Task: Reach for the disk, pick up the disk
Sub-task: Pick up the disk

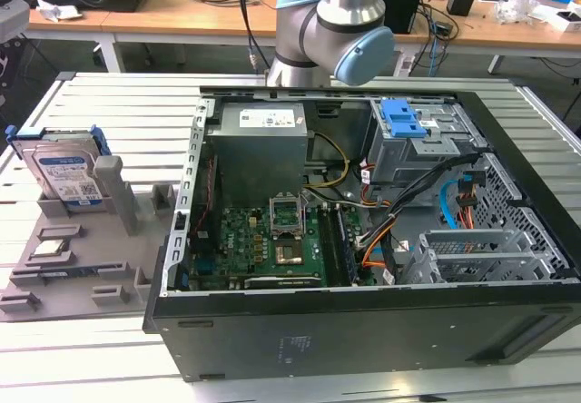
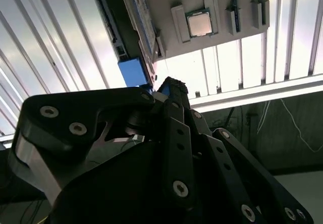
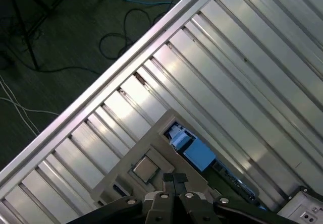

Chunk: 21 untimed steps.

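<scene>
The disk (image 1: 65,174) is a silver hard drive with a white-and-blue label and a blue bracket. It stands on edge in a grey holder at the exterior view's left. In both wrist views I see it edge-on from above, with the blue bracket end (image 2: 132,71) (image 3: 199,154) toward the camera. My gripper (image 3: 174,178) (image 2: 174,85) hangs high over the holder, its fingertips pressed together with nothing between them, well apart from the disk. The arm's base and shoulder are at the back, behind the computer case.
A grey fixture tray (image 1: 73,285) holds the disk and a small square chip (image 2: 200,24) (image 3: 145,167). An open computer case (image 1: 363,330) sits on the slatted metal table (image 1: 118,103). A blue latch (image 1: 404,117) tops its drive cage. Cables lie on the floor (image 3: 50,32) past the table edge.
</scene>
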Available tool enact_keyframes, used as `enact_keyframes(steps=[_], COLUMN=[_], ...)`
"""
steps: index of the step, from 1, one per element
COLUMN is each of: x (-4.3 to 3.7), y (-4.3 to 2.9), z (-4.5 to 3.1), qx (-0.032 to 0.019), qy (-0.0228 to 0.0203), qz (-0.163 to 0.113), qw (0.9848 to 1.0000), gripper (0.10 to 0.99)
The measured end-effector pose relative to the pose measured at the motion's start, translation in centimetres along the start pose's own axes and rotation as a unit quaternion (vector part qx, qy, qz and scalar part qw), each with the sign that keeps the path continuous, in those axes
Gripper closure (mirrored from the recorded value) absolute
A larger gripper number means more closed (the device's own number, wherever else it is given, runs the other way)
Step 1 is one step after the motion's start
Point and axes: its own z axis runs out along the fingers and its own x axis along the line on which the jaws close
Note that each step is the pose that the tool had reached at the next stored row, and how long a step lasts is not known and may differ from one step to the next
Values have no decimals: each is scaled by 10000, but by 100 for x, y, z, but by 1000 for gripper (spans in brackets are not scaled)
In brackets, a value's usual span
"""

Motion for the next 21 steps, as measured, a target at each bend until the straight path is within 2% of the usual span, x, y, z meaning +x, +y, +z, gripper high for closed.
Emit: enact_keyframes(steps=[7, 12, 15, 21], x=[0, 0, 0, 0], y=[0, 0, 0, 0], z=[0, 0, 0, 0], qx=[0, 0, 1, 1], qy=[13, 23, 30, 37], qz=[-334, -593, -781, -970], qw=[9994, 9982, 9969, 9953], gripper=[980, 980, 980, 980])
